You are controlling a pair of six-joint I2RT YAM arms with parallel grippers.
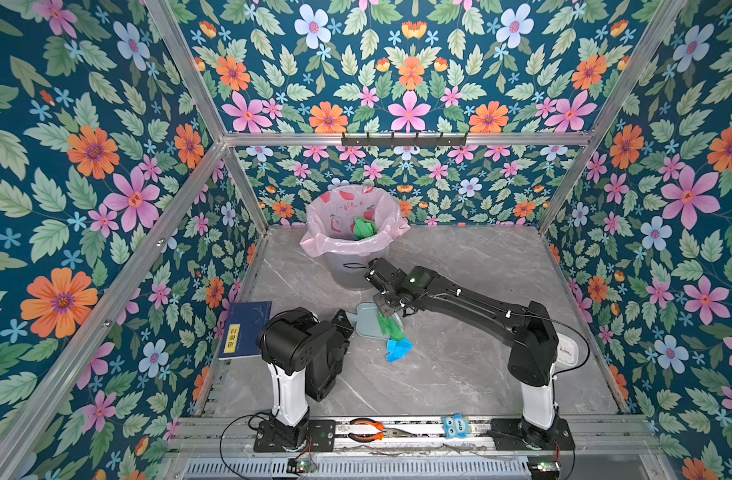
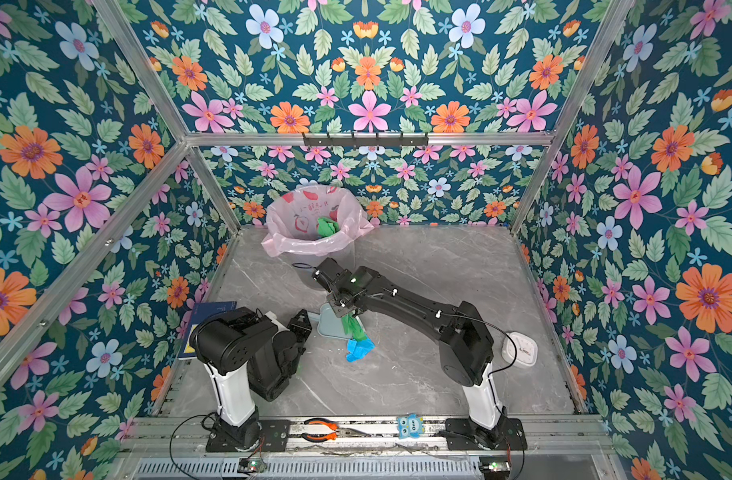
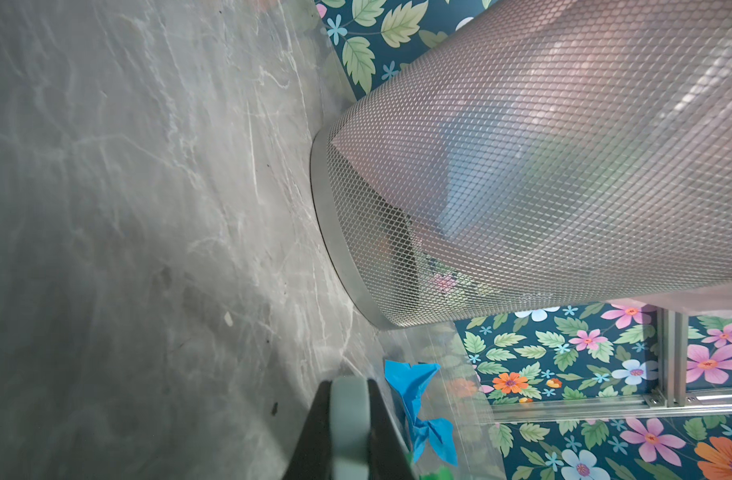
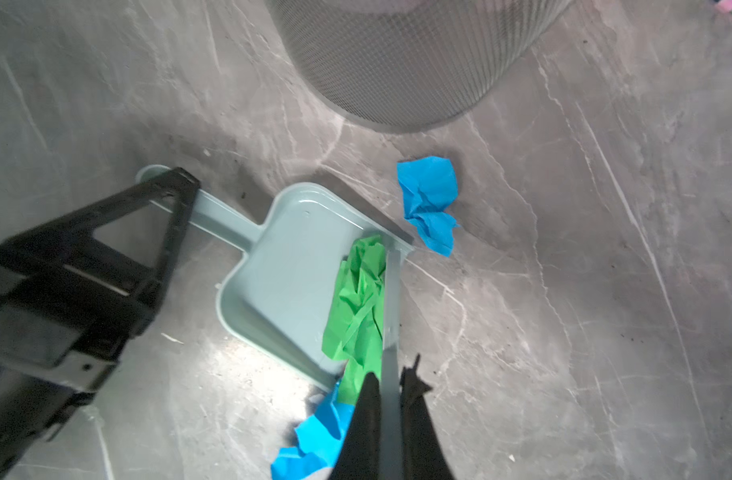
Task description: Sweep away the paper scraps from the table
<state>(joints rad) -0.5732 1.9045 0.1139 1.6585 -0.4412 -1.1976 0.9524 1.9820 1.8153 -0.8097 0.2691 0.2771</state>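
A pale grey-green dustpan (image 4: 289, 257) lies on the grey marble table (image 1: 459, 374), and my left gripper (image 3: 349, 384) is shut on its handle (image 3: 349, 419). My right gripper (image 4: 391, 374) is shut on a thin grey sweeper blade (image 4: 392, 299) set along the pan's mouth. A crumpled green paper scrap (image 4: 358, 299) lies just inside the mouth, against the blade. One blue scrap (image 4: 428, 199) rests on the table beyond the pan's corner. Another blue scrap (image 4: 314, 436) lies beside my right fingers. In both top views the green scrap (image 1: 387, 326) and a blue scrap (image 1: 398, 348) sit under the right wrist.
A mesh bin (image 1: 349, 266) with a pink liner stands behind the pan and holds a green scrap (image 1: 364, 227). A blue book (image 1: 245, 328) lies at the left edge and a white device (image 2: 522, 348) at the right. Orange pliers (image 1: 366, 430) and an owl toy (image 1: 455, 426) sit on the front rail.
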